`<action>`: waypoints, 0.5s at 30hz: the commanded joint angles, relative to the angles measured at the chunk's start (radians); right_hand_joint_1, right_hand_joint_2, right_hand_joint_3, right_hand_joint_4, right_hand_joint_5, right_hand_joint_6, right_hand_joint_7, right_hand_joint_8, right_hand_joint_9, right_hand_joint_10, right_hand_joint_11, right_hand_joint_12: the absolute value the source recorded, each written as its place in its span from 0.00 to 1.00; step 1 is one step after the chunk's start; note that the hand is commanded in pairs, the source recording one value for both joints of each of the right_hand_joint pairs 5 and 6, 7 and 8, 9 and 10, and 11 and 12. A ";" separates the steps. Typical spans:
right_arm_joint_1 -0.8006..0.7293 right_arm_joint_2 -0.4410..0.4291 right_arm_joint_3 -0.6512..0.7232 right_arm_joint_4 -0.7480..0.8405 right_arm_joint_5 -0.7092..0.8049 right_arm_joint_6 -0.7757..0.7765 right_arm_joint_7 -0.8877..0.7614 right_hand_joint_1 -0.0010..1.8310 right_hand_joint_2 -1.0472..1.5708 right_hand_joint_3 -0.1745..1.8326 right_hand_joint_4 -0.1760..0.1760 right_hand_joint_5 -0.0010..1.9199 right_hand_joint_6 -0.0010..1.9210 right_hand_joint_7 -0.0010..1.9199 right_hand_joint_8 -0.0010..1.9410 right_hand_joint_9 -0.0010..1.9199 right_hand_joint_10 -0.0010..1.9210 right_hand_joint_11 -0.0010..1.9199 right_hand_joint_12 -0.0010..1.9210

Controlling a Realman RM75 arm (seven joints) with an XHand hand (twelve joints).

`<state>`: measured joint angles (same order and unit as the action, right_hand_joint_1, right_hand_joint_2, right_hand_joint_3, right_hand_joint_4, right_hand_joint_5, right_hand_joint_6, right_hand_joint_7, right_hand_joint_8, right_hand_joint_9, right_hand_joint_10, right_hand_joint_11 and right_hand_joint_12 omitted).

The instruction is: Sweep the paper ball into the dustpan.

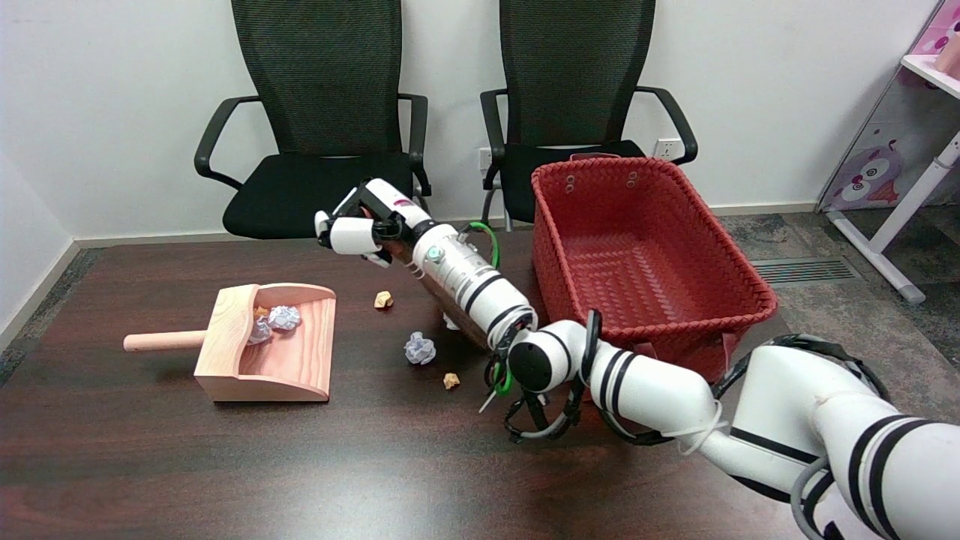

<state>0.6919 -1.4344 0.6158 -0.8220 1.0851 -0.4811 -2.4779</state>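
A wooden dustpan (300, 367) lies on the left of the dark table, its handle pointing left, and holds a few crumpled paper balls (283, 316) at its back. On the table to its right lie a pale lilac paper ball (420, 349) and two small tan scraps (383, 299) (451, 380). My right hand (360, 229) is raised near the table's far edge, above and behind these, its fingers curled around a wooden brush handle. The brush (450, 323) runs down behind my forearm and is mostly hidden. Only a brown strip shows, near the lilac ball.
A large red woven basket (739, 281) stands on the table's right side, close to my forearm. Two black office chairs (315, 172) stand behind the far edge. Cables hang under my elbow (540, 420).
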 commanded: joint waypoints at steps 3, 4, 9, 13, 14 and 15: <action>0.040 -0.104 -0.030 0.090 0.055 0.033 0.288 0.44 0.72 0.86 0.57 1.00 1.00 1.00 0.99 1.00 1.00 1.00 1.00; 0.043 -0.108 -0.031 0.091 0.055 0.035 0.311 0.44 0.72 0.86 0.57 1.00 1.00 1.00 0.99 1.00 1.00 1.00 1.00; 0.061 -0.123 -0.031 0.087 0.056 0.035 0.380 0.44 0.75 0.83 0.56 1.00 1.00 1.00 0.99 1.00 1.00 1.00 1.00; 0.072 -0.133 -0.031 0.090 0.056 0.029 0.439 0.43 0.79 0.81 0.56 1.00 1.00 1.00 0.99 1.00 1.00 1.00 1.00; 0.074 -0.134 -0.031 0.090 0.056 0.027 0.448 0.43 0.79 0.81 0.56 1.00 1.00 1.00 0.99 1.00 1.00 1.00 1.00; 0.075 -0.136 -0.031 0.090 0.056 0.025 0.463 0.43 0.80 0.81 0.56 1.00 1.00 1.00 0.99 1.00 1.00 1.00 1.00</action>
<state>0.7255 -1.5109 0.5944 -0.7615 1.1248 -0.4568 -2.2504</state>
